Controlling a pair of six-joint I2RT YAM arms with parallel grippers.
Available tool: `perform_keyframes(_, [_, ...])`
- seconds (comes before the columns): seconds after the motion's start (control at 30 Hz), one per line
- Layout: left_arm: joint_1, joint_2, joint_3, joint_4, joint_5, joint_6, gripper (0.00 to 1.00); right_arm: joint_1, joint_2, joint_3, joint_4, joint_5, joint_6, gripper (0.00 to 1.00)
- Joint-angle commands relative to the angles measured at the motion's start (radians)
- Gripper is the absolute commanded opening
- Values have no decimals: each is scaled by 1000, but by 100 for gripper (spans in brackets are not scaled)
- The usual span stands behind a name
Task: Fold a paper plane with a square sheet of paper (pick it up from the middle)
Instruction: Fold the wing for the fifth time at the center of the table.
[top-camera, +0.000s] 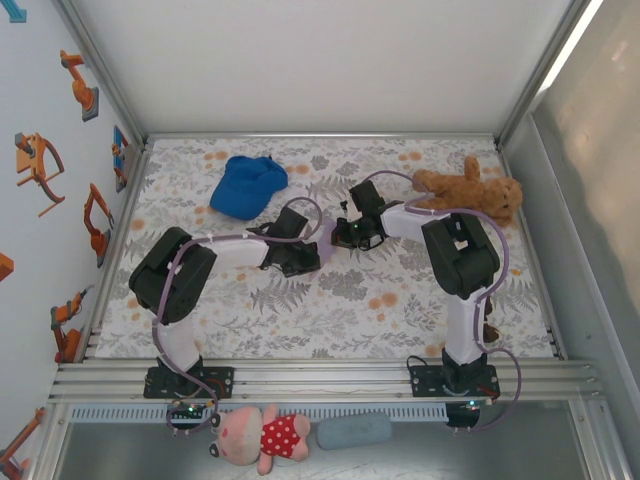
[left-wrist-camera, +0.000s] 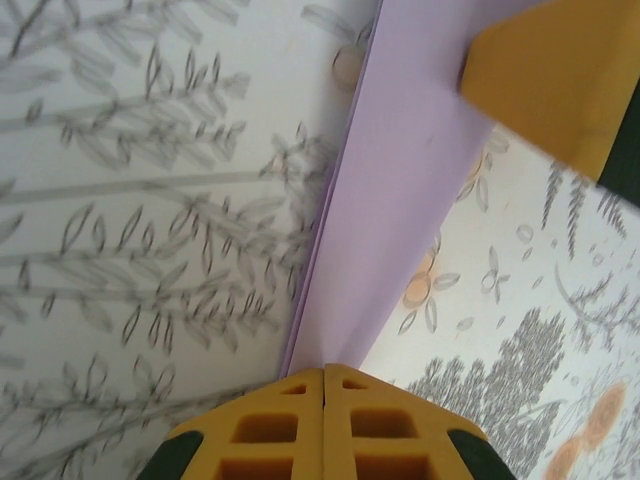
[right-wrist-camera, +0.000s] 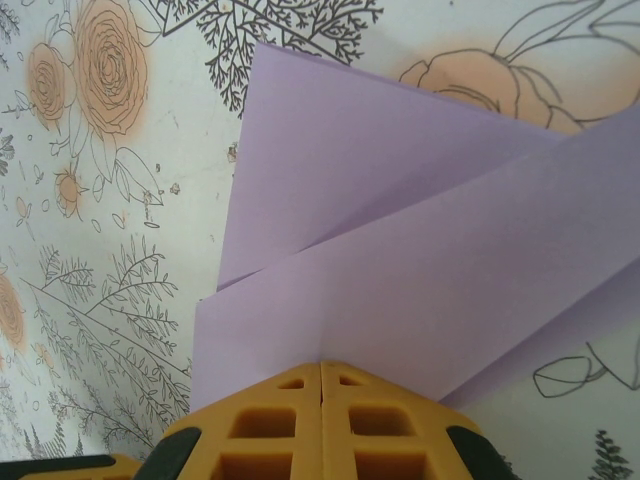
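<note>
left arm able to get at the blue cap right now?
Probably within reach, but not free. The blue cap lies just beyond the left claw, with nothing between them. That claw is sliding shut over the lavender paper, which the right claw presses down on.

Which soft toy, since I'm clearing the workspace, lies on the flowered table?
The brown teddy bear, at its far right corner; the pink pig lies off it, in front.

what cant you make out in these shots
- Top view: the purple paper is tiny and mostly hidden between the two wrists, so its folds are unreadable.
- Left wrist view: the paper runs off the top edge, and one of the right fingers covers its corner there.
- Right wrist view: the paper is cut off by the right edge, and the right fingers hide its near edge.
</note>
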Motion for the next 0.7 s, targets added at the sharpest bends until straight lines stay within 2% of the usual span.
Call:
perform_keyframes(0.0, [-28, -33, -68, -150, 10, 35, 6, -27, 70, -43, -112, 129, -9, 3])
perform_keyframes(0.2, [-37, -81, -129, -169, -4, 39, 6, -27, 68, -44, -117, 129, -10, 3])
perform_keyframes(0.4, [-38, -183, -93, -190, -34, 88, 6, -26, 65, -44, -118, 127, -12, 3])
perform_keyframes(0.53, [-37, -235, -78, -118, -38, 110, 7, -27, 65, -42, -118, 127, -12, 3])
perform_keyframes(0.67, [-20, -182, -38, -57, -25, 100, 7, -26, 70, -39, -113, 125, -10, 2])
